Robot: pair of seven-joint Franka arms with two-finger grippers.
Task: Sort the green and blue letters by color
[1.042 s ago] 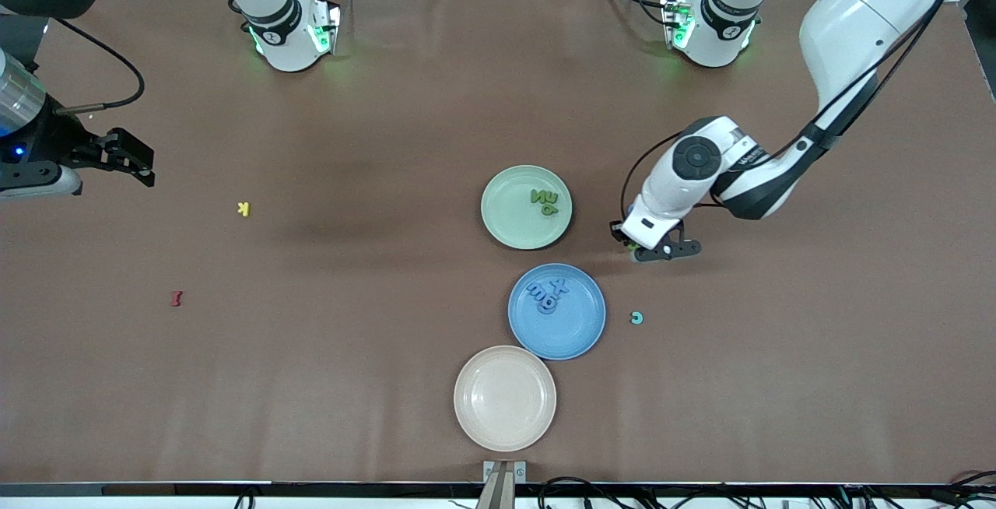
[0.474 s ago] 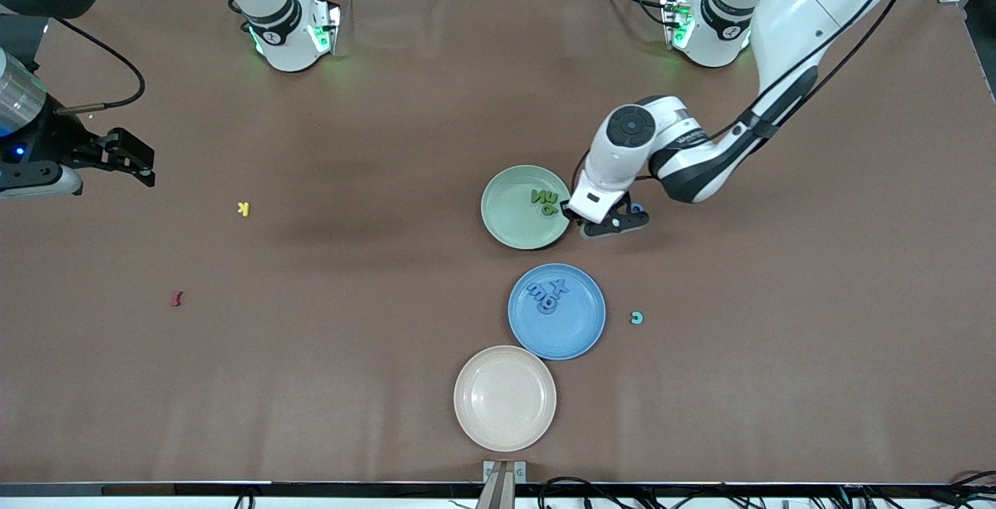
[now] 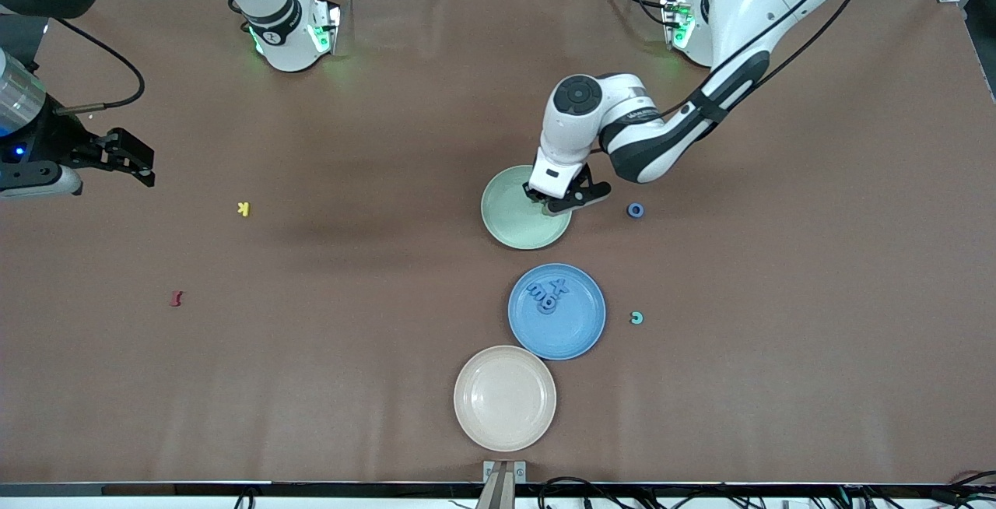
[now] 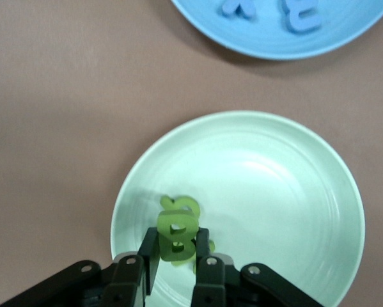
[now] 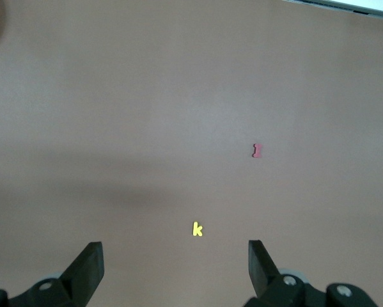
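Observation:
My left gripper (image 3: 555,202) hangs over the pale green plate (image 3: 506,221), at its edge toward the left arm's end. In the left wrist view it (image 4: 177,242) is shut on an olive-green letter piece (image 4: 176,229). More green letters (image 4: 180,204) lie on that plate (image 4: 293,192) under it; in the front view they are hidden. Blue letters (image 3: 547,296) lie on the blue plate (image 3: 580,330). A blue ring letter (image 3: 636,210) lies on the table beside the green plate. My right gripper (image 3: 117,155) is open and empty, and that arm waits at its end of the table.
A teal C (image 3: 636,317) lies beside the blue plate. A beige plate (image 3: 505,398) sits nearest the front camera. A yellow k (image 3: 243,208) and a dark red I (image 3: 177,299) lie toward the right arm's end; both show in the right wrist view, the k (image 5: 197,229) and the I (image 5: 257,151).
My left gripper has carried the green piece from the table beside the plates to over the green plate. The blue ring it covered now shows. The right arm has not moved.

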